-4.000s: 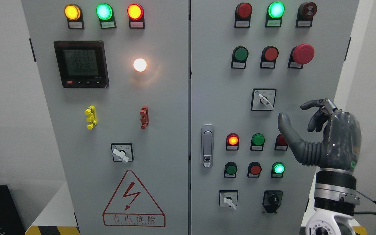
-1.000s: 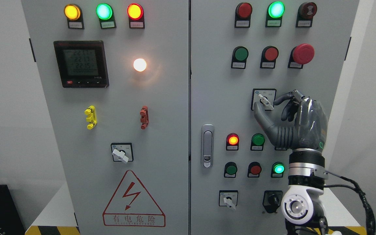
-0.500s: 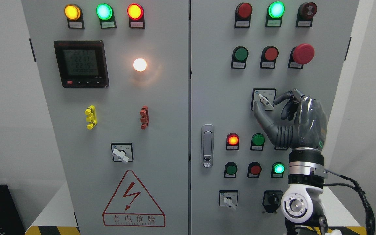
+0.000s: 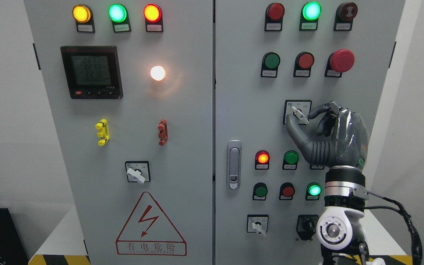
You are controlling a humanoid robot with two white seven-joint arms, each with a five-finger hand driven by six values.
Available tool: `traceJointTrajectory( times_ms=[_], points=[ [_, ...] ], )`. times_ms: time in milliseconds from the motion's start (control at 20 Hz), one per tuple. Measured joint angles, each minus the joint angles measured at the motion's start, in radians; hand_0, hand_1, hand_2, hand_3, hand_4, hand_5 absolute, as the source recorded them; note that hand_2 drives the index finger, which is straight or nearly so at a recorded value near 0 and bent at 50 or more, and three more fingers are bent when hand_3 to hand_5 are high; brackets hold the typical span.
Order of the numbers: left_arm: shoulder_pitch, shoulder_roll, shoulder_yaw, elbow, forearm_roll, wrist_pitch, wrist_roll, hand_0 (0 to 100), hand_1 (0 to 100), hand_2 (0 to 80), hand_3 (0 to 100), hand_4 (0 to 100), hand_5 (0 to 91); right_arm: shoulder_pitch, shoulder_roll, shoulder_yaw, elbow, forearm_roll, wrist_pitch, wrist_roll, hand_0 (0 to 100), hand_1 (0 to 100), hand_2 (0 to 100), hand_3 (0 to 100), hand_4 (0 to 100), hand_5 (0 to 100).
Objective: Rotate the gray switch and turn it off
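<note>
The gray rotary switch [image 4: 297, 112] sits in a black-framed plate at mid-height on the right cabinet door; its white lever points down and to the right. My right hand [image 4: 299, 117] comes up from the lower right and pinches the lever, with the thumb [image 4: 291, 125] at its lower left and the index finger [image 4: 315, 110] at its right end. The other fingers are curled behind. The left arm does not show.
Similar gray switches sit on the left door [image 4: 136, 173] and at the lower right door [image 4: 258, 225], beside a black knob [image 4: 307, 224]. Lit lamps, push buttons, a red emergency button [image 4: 341, 60] and the door handle [image 4: 234, 164] surround the hand.
Four seconds ago my right hand hung open to the right of the switch; it has moved up and left onto the lever. Over the last second it has barely moved, and the lever's angle is unchanged.
</note>
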Motion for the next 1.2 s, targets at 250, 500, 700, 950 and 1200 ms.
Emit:
traceJointTrajectory(
  times_ms=[250, 500, 700, 950, 1200],
  points=[
    [0.0, 0.0, 0.0, 0.0, 0.0, 0.001, 0.0, 12, 39, 0.0, 0, 0, 0.0, -0.005, 0.0, 0.0, 0.004, 0.0, 0.001, 0.001, 9, 46, 62, 97, 100, 100],
    [0.0, 0.0, 0.0, 0.0, 0.0, 0.001, 0.0, 12, 39, 0.0, 0, 0, 0.0, -0.007, 0.0, 0.0, 0.006, 0.0, 0.001, 0.001, 9, 46, 63, 97, 100, 100],
    [0.0, 0.0, 0.0, 0.0, 0.0, 0.001, 0.0, 12, 39, 0.0, 0, 0, 0.0, -0.009, 0.0, 0.0, 0.007, 0.001, 0.001, 0.002, 10, 45, 64, 98, 100, 100],
    [0.0, 0.0, 0.0, 0.0, 0.0, 0.001, 0.0, 12, 39, 0.0, 0, 0, 0.0, -0.01, 0.0, 0.0, 0.008, 0.001, 0.001, 0.002, 13, 45, 64, 98, 100, 100],
    [0.0, 0.0, 0.0, 0.0, 0.0, 0.002, 0.0, 12, 39, 0.0, 0, 0, 0.0, -0.01, 0.0, 0.0, 0.008, 0.002, 0.001, 0.002, 20, 45, 65, 99, 100, 100]
  ],
)
